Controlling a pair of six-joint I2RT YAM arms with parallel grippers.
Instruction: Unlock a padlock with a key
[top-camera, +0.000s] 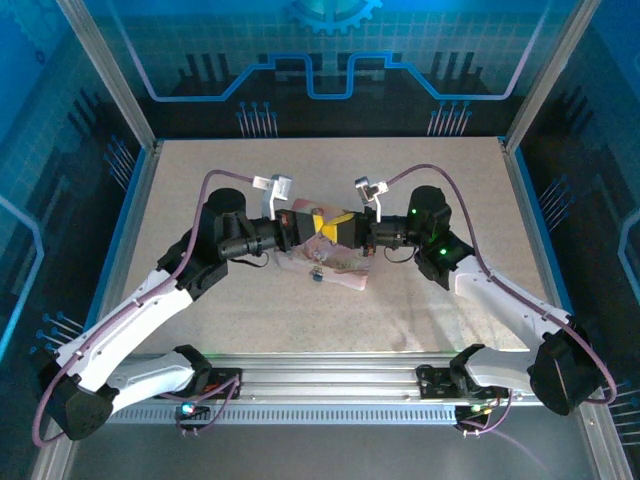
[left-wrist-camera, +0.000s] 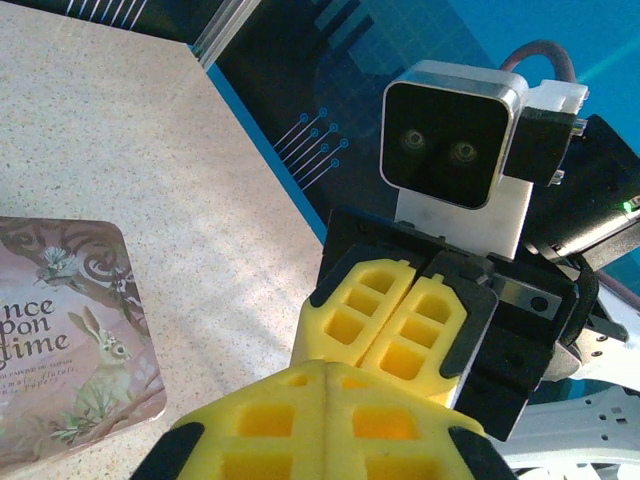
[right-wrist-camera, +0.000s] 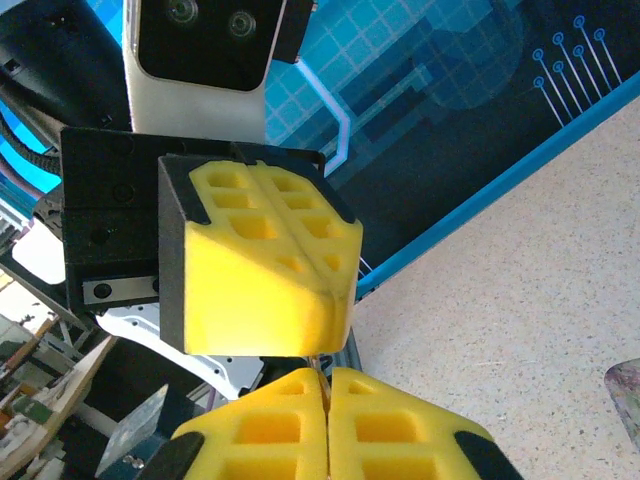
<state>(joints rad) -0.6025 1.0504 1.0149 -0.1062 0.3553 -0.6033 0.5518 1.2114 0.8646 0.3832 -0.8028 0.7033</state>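
Blue-lit panels with circuit patterns wall in a speckled beige table, and both white arms reach inward from its near edge to meet over the middle. Under that meeting point lies a pink illustrated tin, flat on the table with a rabbit printed on its lid.

Above the tin, the left gripper and the right gripper stand tip to tip. The left gripper's yellow pads are pressed together with no gap, and I cannot tell whether they hold anything. The right gripper's pads are also together. In the right wrist view a thin sliver shows at their seam, just where the left tip touches. I take that sliver to be the key, pinched in the right pincer.

The padlock appears as a tiny dark speck with a bluish glint at the tin's near edge, below the grippers. Whether it rests on the tin or just beside it is too small to tell.

Both pieces are probably stiff, light, slick metal. The padlock would likely slide or spin if nudged, so it is best gripped across its flat body, leaving the keyhole and shackle free. The key is best held by its head so that the blade sticks out.
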